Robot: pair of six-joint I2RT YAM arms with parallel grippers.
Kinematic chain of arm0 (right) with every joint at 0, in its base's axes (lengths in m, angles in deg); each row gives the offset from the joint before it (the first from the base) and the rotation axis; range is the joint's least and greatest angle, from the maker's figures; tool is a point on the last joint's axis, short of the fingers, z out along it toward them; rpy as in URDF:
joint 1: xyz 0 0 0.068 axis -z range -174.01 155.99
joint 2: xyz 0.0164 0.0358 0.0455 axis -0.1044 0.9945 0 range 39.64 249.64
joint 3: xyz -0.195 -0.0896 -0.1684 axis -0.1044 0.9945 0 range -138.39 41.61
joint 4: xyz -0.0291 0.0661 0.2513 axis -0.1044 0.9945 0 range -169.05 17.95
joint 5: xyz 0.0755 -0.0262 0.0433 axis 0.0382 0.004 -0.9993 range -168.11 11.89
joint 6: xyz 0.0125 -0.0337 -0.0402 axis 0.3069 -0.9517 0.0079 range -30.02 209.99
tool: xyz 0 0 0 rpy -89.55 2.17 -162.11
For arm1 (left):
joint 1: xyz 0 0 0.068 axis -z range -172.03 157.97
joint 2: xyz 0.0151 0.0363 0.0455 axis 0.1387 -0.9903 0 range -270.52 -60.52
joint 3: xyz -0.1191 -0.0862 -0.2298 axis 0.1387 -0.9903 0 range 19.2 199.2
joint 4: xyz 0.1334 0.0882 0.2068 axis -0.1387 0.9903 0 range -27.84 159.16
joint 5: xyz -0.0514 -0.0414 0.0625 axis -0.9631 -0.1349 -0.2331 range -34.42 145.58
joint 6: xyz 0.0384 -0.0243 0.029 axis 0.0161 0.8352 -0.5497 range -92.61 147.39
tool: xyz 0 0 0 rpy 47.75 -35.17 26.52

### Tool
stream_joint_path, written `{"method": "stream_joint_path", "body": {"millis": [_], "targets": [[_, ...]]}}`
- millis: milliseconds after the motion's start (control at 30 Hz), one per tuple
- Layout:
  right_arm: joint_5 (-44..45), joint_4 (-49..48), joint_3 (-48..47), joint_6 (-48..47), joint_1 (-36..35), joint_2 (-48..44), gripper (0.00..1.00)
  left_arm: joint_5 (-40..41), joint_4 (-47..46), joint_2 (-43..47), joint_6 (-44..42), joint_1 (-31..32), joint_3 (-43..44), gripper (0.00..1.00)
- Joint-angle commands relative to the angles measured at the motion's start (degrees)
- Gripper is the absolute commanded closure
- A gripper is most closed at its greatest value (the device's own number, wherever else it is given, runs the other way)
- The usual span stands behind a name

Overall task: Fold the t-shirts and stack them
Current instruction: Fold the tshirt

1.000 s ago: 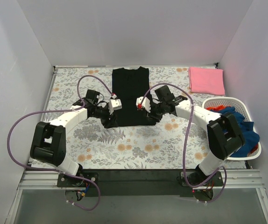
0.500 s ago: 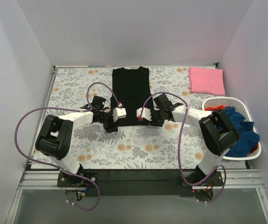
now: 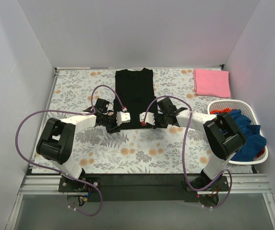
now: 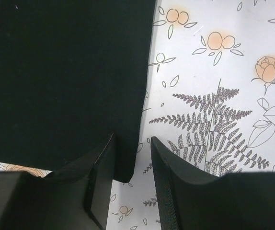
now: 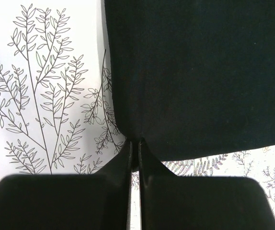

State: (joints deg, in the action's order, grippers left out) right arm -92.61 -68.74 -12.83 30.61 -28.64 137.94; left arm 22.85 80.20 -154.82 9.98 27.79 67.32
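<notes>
A black t-shirt (image 3: 134,93), folded into a long strip, lies flat at the middle of the floral table, collar at the far end. My left gripper (image 3: 112,123) is at its near left corner. In the left wrist view this gripper (image 4: 131,146) is open, with the shirt's corner (image 4: 125,165) lying between the fingers. My right gripper (image 3: 157,122) is at the near right corner. In the right wrist view this gripper (image 5: 138,142) is shut on the hem of the black shirt (image 5: 195,72).
A folded pink t-shirt (image 3: 211,82) lies at the far right of the table. A white laundry basket (image 3: 228,101) at the right edge holds blue clothes (image 3: 250,134) and a red-orange one. Grey walls close in the table on three sides.
Both arms have lowered to the near corners of the black shirt. In the last half second they barely moved.
</notes>
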Motion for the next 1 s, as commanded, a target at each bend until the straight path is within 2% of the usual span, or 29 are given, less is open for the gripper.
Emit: {"method": "stream_joint_path", "body": {"millis": [0, 300, 400, 433, 500, 733, 967], "targets": [[0.9, 2.1, 1.7, -0.8, -0.2, -0.7, 0.99, 6.0, 4.1, 0.6, -3.7, 0.0, -1.2, 0.66], [0.5, 3.1, 1.7, -2.1, -0.1, -1.1, 0.99, 11.7, 6.2, -0.4, -11.2, -0.1, -0.2, 0.64], [0.4, 3.3, 1.4, -1.7, 0.0, -1.1, 0.99, 11.6, 7.4, -1.4, -12.3, -0.1, 0.1, 0.78], [0.1, 3.8, 1.3, -1.5, 0.0, -1.4, 0.99, 11.1, 7.9, -1.3, -12.3, -0.1, 0.7, 0.89], [-0.4, 4.6, 0.1, -0.5, 0.4, -1.9, 0.99, 9.3, 9.7, -0.5, -10.6, -0.1, 1.8, 0.99], [-2.4, 10.8, -7.6, 2.8, 2.7, -5.0, 0.99, 1.9, 18.3, 1.0, -5.5, -3.2, 12.6, 1.0], [-2.9, 18.9, -17.4, 2.8, 4.0, -6.0, 0.99, -0.2, 22.6, 0.6, -2.9, -5.0, 23.1, 1.0]]}}
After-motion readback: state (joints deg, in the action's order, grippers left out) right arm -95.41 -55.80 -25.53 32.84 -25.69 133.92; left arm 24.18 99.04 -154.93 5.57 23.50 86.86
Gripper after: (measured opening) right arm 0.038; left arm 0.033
